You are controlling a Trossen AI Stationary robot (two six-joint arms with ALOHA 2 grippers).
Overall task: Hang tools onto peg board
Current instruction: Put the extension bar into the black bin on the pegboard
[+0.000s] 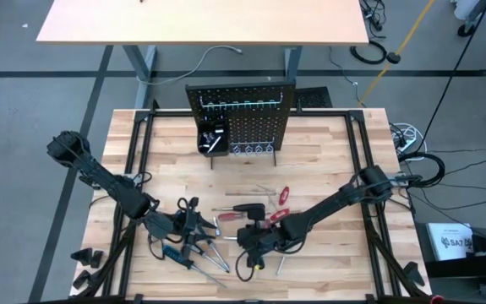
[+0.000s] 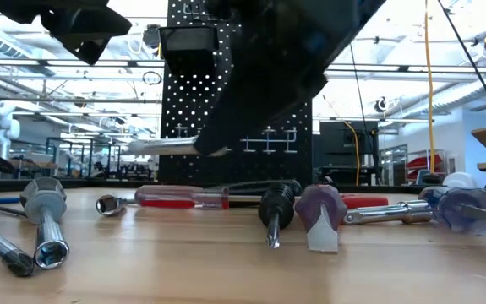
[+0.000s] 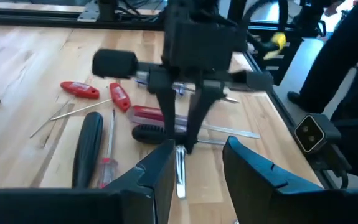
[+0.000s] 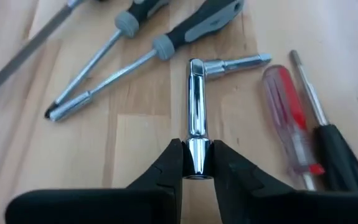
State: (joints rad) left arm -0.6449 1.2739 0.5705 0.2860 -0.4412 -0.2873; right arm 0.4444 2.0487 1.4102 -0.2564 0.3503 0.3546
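My right gripper (image 4: 197, 167) is shut on a chrome bar (image 4: 195, 106) above the tools at the table's near middle (image 1: 255, 245). The low view shows the bar (image 2: 162, 145) in the air. My left gripper (image 3: 197, 177) stands open just left of it (image 1: 193, 221), facing my right gripper (image 3: 182, 140), with nothing between its fingers. Screwdrivers with red (image 4: 287, 118), black (image 1: 247, 208) and grey-black handles (image 4: 185, 31) lie flat on the table. The black peg board (image 1: 251, 118) stands upright at the far middle, with a small bin (image 1: 211, 139) on its left. My right gripper pinches one end of the chrome bar (image 4: 197, 149) between its two fingers. The fingers slant down from the table's right, and the bar runs on ahead of them, in line with them. The bar is lifted clear of the table (image 2: 162, 145).
A short silvery piece (image 4: 238, 61) shows at the bar's far end; whether it is joined to the bar I cannot tell. Red-handled tools (image 1: 283, 194) lie right of centre. A blue-handled tool (image 1: 171, 252) and metal shafts lie under my left arm. Bare wood lies before the peg board.
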